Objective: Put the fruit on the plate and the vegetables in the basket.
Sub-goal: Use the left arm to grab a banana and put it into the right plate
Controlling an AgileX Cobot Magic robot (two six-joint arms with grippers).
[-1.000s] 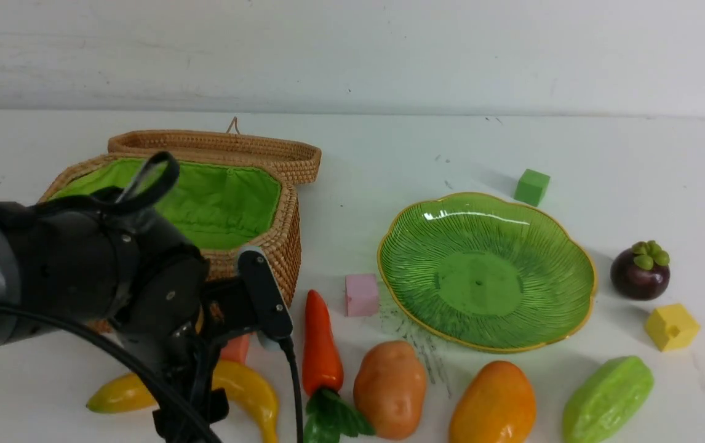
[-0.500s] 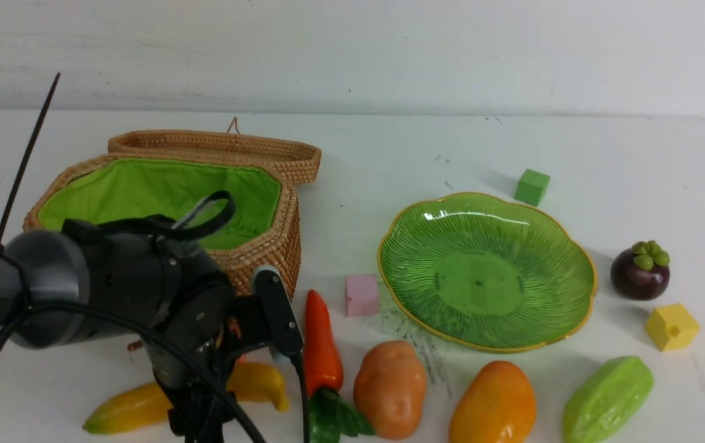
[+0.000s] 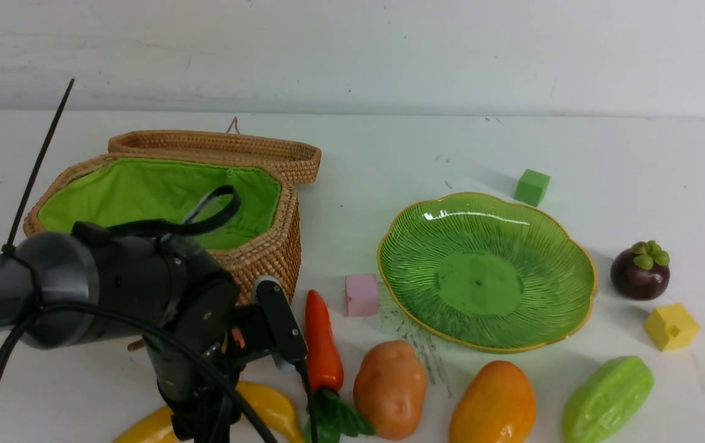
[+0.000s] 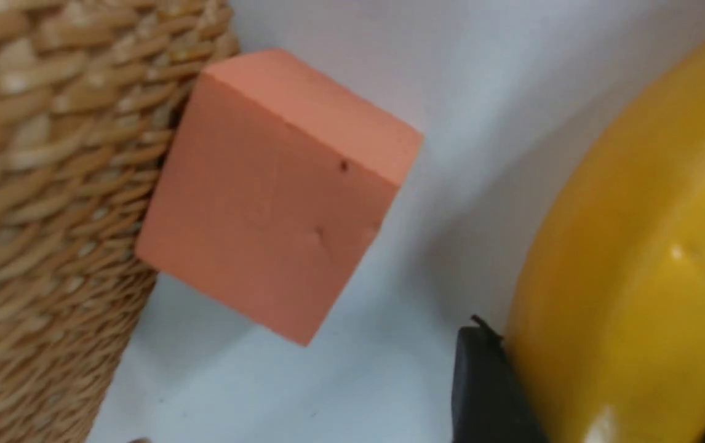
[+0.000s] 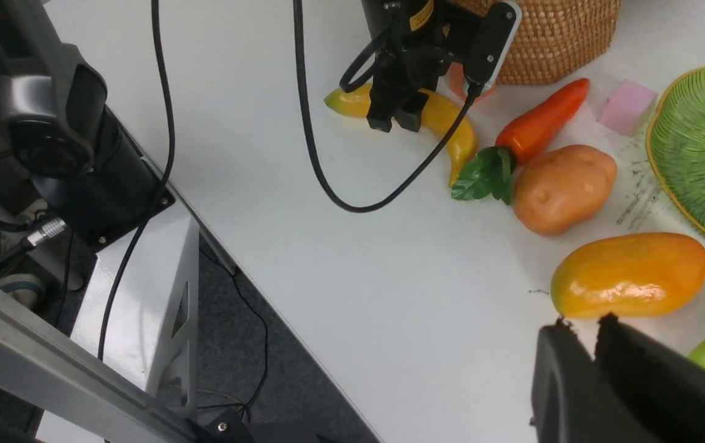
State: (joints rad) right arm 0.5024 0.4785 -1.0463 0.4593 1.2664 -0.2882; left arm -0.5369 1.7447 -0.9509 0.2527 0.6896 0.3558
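The yellow banana (image 3: 269, 406) lies at the table's front left, partly behind my left arm. My left gripper (image 5: 397, 120) straddles its middle, and in the left wrist view both fingers are at its sides (image 4: 635, 246), still closing on it. The red-orange carrot (image 3: 322, 344), the potato (image 3: 389, 387) and the mango (image 3: 493, 403) lie in a row to its right. The mangosteen (image 3: 640, 271) sits right of the empty green plate (image 3: 481, 271). The open basket (image 3: 272, 246) stands behind my left arm. My right gripper (image 5: 581, 326) hovers shut and empty near the mango (image 5: 629, 274).
An orange foam cube (image 4: 266, 203) leans against the basket wall, close to the banana. A pink cube (image 3: 362, 294), a green cube (image 3: 532, 186) and a yellow cube (image 3: 671, 326) lie round the plate. A light green ribbed toy piece (image 3: 608, 397) lies front right. The table edge drops off at the front.
My left arm has come down over the banana and its jaws are closing in on it. The banana has shifted a little to the right and toward the front edge.
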